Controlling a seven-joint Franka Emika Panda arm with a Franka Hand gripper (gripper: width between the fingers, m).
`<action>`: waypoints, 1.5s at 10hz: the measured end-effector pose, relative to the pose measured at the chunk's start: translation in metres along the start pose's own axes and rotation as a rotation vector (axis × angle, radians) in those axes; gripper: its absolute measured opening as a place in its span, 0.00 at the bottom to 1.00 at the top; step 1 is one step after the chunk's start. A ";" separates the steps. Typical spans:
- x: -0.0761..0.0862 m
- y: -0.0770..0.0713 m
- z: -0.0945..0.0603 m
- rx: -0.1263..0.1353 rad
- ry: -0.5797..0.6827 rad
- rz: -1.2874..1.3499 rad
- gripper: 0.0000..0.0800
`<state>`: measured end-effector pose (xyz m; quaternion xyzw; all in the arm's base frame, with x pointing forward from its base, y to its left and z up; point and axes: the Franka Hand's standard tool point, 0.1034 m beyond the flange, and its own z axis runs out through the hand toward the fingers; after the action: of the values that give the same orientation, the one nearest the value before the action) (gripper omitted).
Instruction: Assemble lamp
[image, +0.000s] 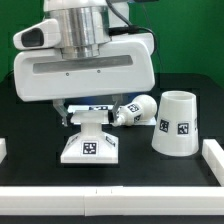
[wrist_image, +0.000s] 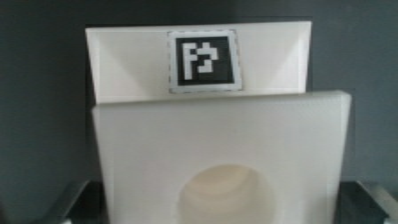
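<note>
The gripper (image: 90, 113) over the white stepped square plastic base (image: 90, 145), centred on the black table (image: 140, 168), grips it; a sideways move could shove it into the white round bulb (image: 136, 110) lying at its 2 o'clock.

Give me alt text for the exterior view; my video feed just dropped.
The gripper hangs low over the stepped square base at the centre; its jaws grip it. The bulb lies on its side behind the base, toward the exterior view's right, and the shade stands upright farther right.
</note>
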<state>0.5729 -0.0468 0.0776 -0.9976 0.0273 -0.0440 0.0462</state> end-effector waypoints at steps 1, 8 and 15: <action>0.016 -0.017 0.004 0.001 0.009 0.021 0.66; 0.050 -0.107 0.036 0.022 -0.047 0.103 0.66; 0.048 -0.142 0.044 -0.013 0.014 0.000 0.66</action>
<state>0.6319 0.0951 0.0511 -0.9976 0.0279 -0.0506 0.0395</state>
